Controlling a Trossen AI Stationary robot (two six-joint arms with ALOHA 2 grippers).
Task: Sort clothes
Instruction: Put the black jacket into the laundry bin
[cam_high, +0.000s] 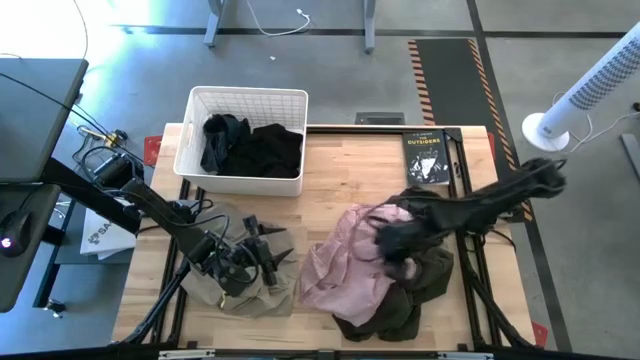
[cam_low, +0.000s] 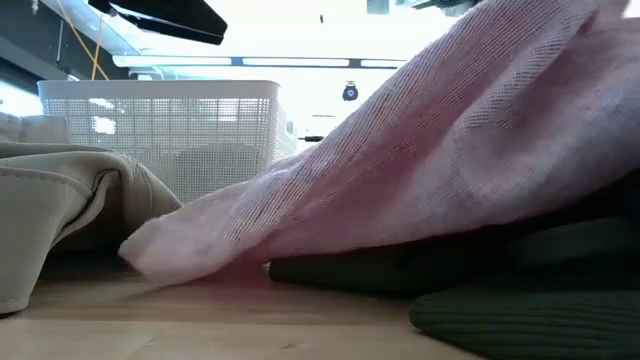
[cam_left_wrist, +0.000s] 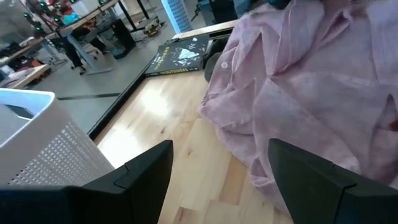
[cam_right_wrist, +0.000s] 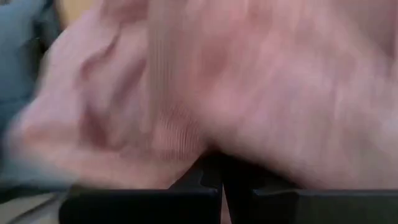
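A light pink garment (cam_high: 345, 262) lies at the table's middle right, partly over a dark olive-green garment (cam_high: 420, 288). My right gripper (cam_high: 388, 240) is shut on the pink garment (cam_right_wrist: 186, 93), which slopes up toward it in the low view (cam_low: 450, 150). A khaki-beige garment (cam_high: 240, 285) lies on the table at the near left. My left gripper (cam_left_wrist: 217, 180) is above it, open, with nothing between its fingers. A black garment (cam_high: 268, 150) and a small navy-grey one (cam_high: 222, 135) lie in the white basket (cam_high: 245, 98). My right gripper pinches a bunch of the pink garment's cloth (cam_right_wrist: 205, 146) between its two shut fingers, coming from above. One layer or several, I cannot tell. The held part is raised, and the garment's lower edge (cam_low: 165, 255) rests on the table and on the olive-green garment (cam_low: 400, 270).
A black paperback book (cam_high: 427, 157) lies at the far right of the table. The white basket stands at the far left. Bare wood (cam_high: 340, 170) shows between the basket, the book and the clothes. A white fan (cam_high: 590, 90) stands beyond the table's right edge.
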